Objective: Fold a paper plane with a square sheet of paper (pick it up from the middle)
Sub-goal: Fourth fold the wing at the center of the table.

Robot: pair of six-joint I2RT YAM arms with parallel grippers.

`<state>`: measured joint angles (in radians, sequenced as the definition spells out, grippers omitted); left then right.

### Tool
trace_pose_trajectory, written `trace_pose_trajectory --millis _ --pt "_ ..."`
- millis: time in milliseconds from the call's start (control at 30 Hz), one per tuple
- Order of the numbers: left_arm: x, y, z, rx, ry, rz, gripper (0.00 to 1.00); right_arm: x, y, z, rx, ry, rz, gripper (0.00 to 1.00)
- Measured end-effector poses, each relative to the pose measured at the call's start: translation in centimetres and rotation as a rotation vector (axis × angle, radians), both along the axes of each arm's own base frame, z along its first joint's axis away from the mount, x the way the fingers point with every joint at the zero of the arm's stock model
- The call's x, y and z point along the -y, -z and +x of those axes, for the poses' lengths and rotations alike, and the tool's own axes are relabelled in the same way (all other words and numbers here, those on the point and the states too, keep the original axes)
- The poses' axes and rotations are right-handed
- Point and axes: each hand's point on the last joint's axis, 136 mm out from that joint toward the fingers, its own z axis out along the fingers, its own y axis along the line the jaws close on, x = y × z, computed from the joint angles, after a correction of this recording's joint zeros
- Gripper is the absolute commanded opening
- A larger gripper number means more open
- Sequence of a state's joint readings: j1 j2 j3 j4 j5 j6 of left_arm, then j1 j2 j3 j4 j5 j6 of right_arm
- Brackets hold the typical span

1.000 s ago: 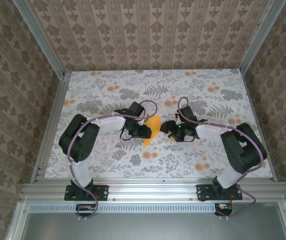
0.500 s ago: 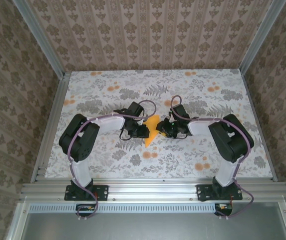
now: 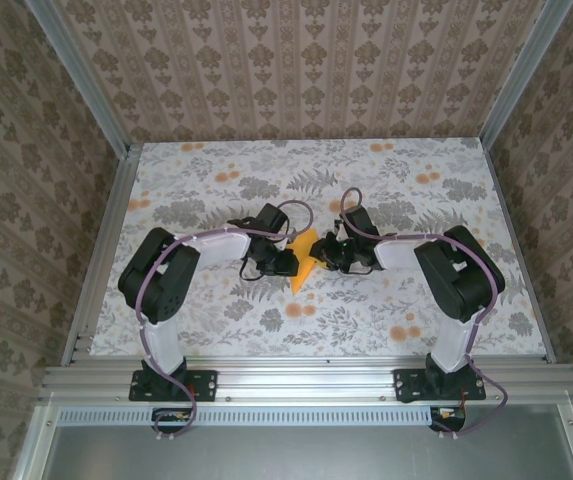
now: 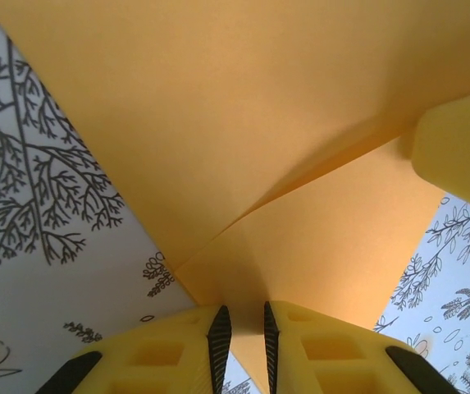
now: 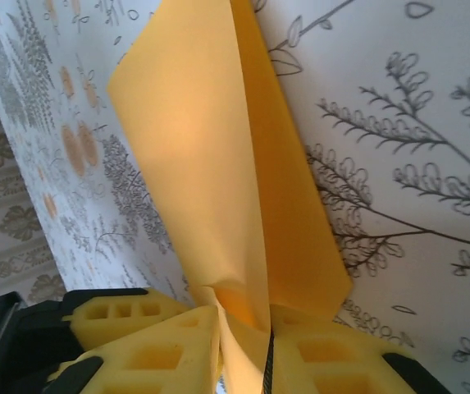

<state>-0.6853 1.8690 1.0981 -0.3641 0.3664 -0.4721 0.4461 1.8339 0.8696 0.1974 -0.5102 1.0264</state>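
The square sheet of paper [image 3: 302, 272] is bright orange, creased into a pointed shape, and lying at the middle of the table between both grippers. My left gripper [image 3: 290, 262] comes in from the left, part shut, its fingertips down on top of the sheet. In the left wrist view the paper [image 4: 243, 123] lies beneath the nearly closed pads of the left gripper [image 4: 243, 328]. My right gripper [image 3: 324, 256] comes in from the right, shut on the sheet. In the right wrist view the right gripper [image 5: 247, 353] pinches a crumpled corner of the sheet [image 5: 210, 164].
The table [image 3: 416, 180] has a floral cloth with small printed orange flowers. Aluminium rails [image 3: 101, 250] run along the left and right edges, with wallpapered walls behind. The two arms' bases stand at the near edge.
The right gripper has moved left up to the paper and closed on it. The left gripper has closed further and stayed in place.
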Motion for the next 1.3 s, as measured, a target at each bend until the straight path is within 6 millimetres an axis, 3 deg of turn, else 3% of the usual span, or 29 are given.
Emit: trace_pose_trajectory --millis 233,400,567,767,967,1133,1300 --pt "0.0 0.0 0.0 0.001 -0.001 0.003 0.23 -0.9 0.0 -0.5 0.004 -0.027 0.011 0.19" --pt "0.0 0.0 0.1 0.001 -0.001 0.003 0.23 -1.4 1.1 -1.4 -0.025 -0.049 -0.007 0.09" --pt "0.3 -0.5 0.0 0.012 -0.014 -0.015 0.32 -1.0 1.6 -1.6 -0.035 -0.039 -0.041 0.0" --pt "0.1 -1.4 -1.9 0.061 -0.023 -0.041 0.42 0.5 0.4 -2.0 -0.022 0.039 -0.155 0.0" --pt "1.2 -3.3 -3.6 0.194 0.008 -0.123 0.49 2.2 -1.5 -2.7 -0.026 0.166 -0.237 0.0" --pt "1.6 -3.7 -4.5 0.307 0.053 -0.182 0.67 3.6 -1.2 -3.8 -0.09 0.26 -0.294 0.0" --pt "2.9 -4.2 -5.4 0.416 0.143 -0.228 0.7 4.6 -1.0 -4.7 -0.149 0.337 -0.32 0.0"
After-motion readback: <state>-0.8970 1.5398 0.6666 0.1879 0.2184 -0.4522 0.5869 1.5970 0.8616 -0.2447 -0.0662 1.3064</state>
